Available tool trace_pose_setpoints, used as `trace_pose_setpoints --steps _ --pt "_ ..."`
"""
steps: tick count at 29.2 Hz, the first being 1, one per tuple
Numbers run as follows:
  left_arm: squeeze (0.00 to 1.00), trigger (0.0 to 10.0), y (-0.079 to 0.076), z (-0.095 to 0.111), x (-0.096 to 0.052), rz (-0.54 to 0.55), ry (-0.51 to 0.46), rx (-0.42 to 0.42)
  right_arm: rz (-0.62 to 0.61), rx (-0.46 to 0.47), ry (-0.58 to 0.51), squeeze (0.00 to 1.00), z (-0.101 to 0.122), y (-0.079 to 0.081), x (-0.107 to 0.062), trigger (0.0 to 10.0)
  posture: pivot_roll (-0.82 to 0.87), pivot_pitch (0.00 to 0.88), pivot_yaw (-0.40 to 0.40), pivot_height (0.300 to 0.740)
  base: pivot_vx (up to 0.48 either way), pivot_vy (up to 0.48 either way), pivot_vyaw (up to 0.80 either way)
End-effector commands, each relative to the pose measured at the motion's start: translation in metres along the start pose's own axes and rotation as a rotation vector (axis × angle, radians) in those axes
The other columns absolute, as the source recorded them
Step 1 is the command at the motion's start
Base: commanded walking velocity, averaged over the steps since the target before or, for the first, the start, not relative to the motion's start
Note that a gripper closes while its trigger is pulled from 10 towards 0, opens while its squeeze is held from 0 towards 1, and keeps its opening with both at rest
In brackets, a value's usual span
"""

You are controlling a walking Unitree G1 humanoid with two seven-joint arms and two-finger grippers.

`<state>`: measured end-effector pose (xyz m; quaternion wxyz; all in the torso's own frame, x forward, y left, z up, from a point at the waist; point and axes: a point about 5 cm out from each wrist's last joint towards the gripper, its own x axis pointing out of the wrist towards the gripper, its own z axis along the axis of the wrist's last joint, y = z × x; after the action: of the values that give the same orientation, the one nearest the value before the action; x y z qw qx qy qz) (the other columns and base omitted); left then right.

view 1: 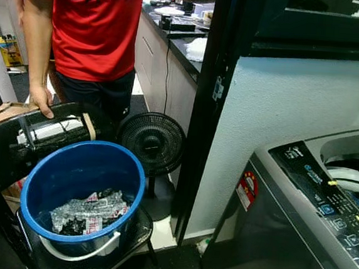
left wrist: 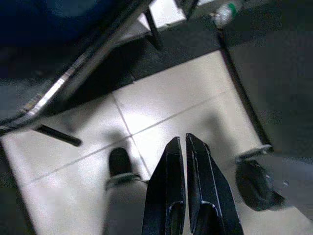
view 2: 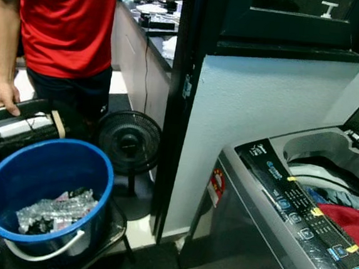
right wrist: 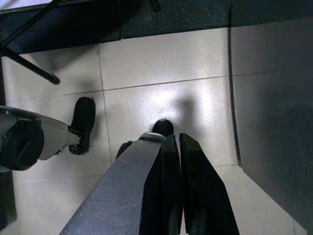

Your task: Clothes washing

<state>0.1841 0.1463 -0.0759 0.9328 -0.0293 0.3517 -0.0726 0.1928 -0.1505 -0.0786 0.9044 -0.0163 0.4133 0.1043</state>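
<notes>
A blue bucket [view 1: 80, 185] holding crumpled clear plastic packaging [view 1: 88, 211] sat on a black chair [view 1: 15, 139], left of the open top-loading washing machine [view 2: 286, 213], where red and white laundry [view 2: 348, 221] lay in the drum. Both the left gripper [left wrist: 185, 142] and right gripper [right wrist: 176, 139] hung over the tiled floor [right wrist: 161, 98], fingers closed together, holding nothing. A person in a red shirt [view 1: 89, 19] rested a hand [view 1: 42, 100] on the chair.

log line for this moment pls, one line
phase: pre-grasp | left gripper: shut, idle over floor | right gripper: shut, idle | blue bucket: holds plastic packaging | washer: lid open, clothes inside
</notes>
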Motion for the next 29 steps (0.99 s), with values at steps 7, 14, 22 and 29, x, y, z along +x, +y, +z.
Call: trace_pose_setpoints --steps 7,14,22,29 --pt "0.0 10.0 0.0 -0.01 -0.002 -0.037 0.076 0.022 -0.005 -0.021 0.057 0.0 -0.018 -0.003 -0.005 10.0 -0.02 0.011 0.02 0.74 0.0 0.0 0.0" --pt "0.0 10.0 0.009 -0.006 -0.001 0.083 0.057 -0.03 -0.015 -0.022 0.057 0.0 -0.018 -0.009 -0.007 10.0 0.0 0.014 -0.005 0.74 0.0 0.0 0.0" --pt "0.0 10.0 0.008 -0.005 -0.001 0.075 0.046 0.009 -0.007 -0.027 0.026 0.0 -0.006 -0.008 -0.003 10.0 0.0 0.0 -0.003 0.74 0.0 0.0 0.0" --pt "0.0 10.0 0.005 -0.011 -0.003 0.051 0.082 0.017 0.039 -0.076 0.015 0.0 -0.002 0.001 -0.001 10.0 0.01 0.005 -0.02 0.74 0.0 0.0 0.0"
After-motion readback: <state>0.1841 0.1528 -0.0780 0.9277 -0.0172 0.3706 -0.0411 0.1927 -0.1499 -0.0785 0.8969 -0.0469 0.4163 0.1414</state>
